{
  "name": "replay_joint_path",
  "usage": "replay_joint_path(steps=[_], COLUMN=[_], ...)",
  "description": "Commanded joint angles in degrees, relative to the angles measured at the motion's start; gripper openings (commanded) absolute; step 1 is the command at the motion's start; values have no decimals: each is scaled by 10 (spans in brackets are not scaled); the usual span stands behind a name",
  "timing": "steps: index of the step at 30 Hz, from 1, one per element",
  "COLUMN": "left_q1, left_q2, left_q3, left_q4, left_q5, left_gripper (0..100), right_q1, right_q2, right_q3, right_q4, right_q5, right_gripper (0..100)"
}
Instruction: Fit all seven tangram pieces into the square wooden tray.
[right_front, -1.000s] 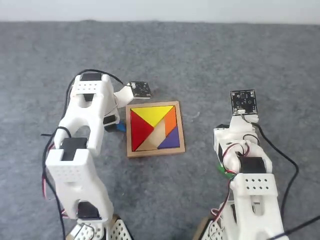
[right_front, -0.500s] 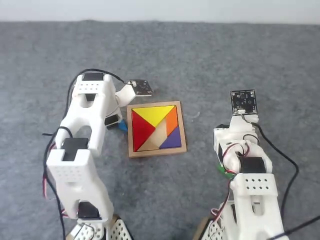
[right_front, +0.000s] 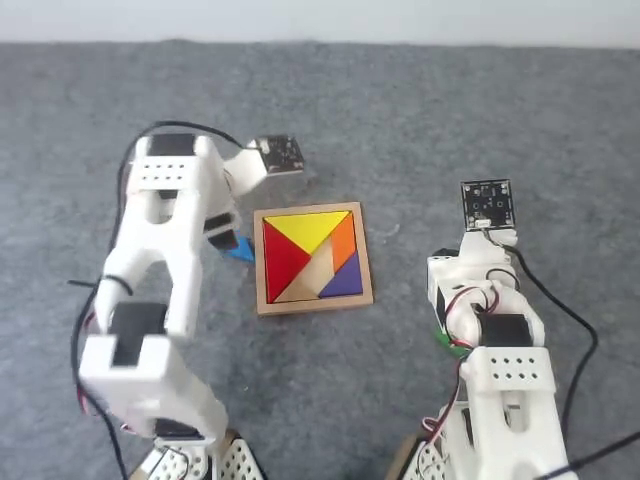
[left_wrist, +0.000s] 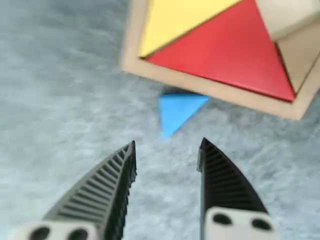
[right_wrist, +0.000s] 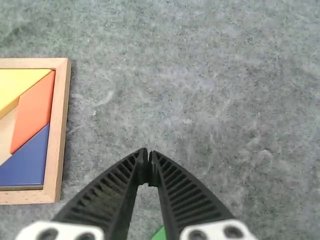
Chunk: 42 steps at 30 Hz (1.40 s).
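High view shows the square wooden tray (right_front: 315, 304) lying flat on the grey table cover (right_front: 420, 120), between the two arms. Inside the tray are a yellow triangle (right_front: 305, 231) at the far side, a red triangle (right_front: 280, 262) on the side near the left arm, an orange piece (right_front: 342, 242) on the side near the right arm, and a purple-blue piece (right_front: 342, 277) in the near corner on that same side. Part of the tray floor (right_front: 315, 275) is bare wood, between the red triangle and the purple-blue piece.

A small blue triangle (right_front: 239, 248) lies outside the tray, flat on the grey cover. It is just beside the tray's wall, on the left arm's side. I cannot tell if it touches the wall.

In the left wrist view, the left gripper (left_wrist: 167, 147) has its two black fingers spread apart. Nothing is between them. It hangs over the grey cover, and the blue triangle lies just past its tips, between the tips and the tray.

In the right wrist view, the right gripper (right_wrist: 148, 152) has its fingers pressed together and it holds nothing. It points at bare grey cover, apart from the tray's wall. A green bit (right_wrist: 159, 234) peeks out under this gripper. I cannot tell what it is.
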Motion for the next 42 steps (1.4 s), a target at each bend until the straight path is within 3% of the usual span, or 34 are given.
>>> replay_joint_path(steps=[1,5,12,26,36,42], left_q1=[3,33,36,28,11,15], left_q2=[-113,-106,6,92,133,122], left_q3=[-15,29,46,43,-19,-54], left_q4=[7,-4,-91,-96,-91,-45], left_q5=[-34,-116,-125,-225,-230,-231], left_gripper=[199,199,199,199,199,199], right_q1=[3,3,3,5,3,3], right_q2=[3,3,3,3,3,3], right_q3=[-6,-6,-6,-3,-3,-3], right_q4=[-13,-13,-13,-26,-27,-28], right_q5=[7,7,7,7,8,30], right_gripper=[9,9,9,9,9,9])
